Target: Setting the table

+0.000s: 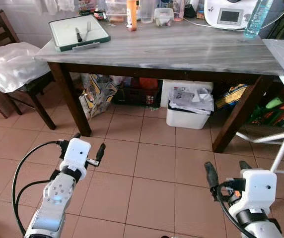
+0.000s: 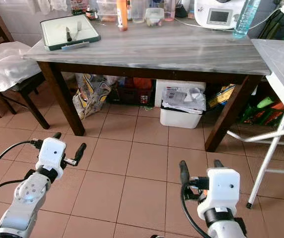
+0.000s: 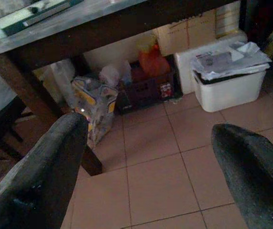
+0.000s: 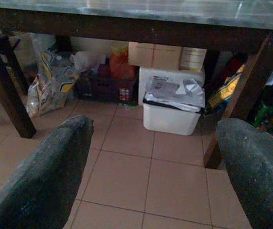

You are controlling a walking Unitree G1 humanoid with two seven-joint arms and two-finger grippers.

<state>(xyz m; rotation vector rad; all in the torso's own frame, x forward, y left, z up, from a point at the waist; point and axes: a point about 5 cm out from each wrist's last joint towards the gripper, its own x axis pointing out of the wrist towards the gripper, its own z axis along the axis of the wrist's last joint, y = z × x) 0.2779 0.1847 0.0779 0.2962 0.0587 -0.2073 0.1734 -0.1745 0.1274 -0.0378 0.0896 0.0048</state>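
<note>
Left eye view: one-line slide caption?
Both grippers, left gripper and right gripper, open over terracotta tile floor, facing grey wooden table with green-rimmed tray.

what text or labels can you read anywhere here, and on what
None reads clearly.
White appliance on the table: its screen is too small to read.
Orange bottle: label too blurred.
Printed paper atop the white bin under the table: print too small.
Patterned bag by the table leg: blurred.

table point(image 1: 181, 49) | tray point(image 1: 78, 32), orange bottle point(image 1: 131, 15), appliance point(image 1: 230, 13) on top
</note>
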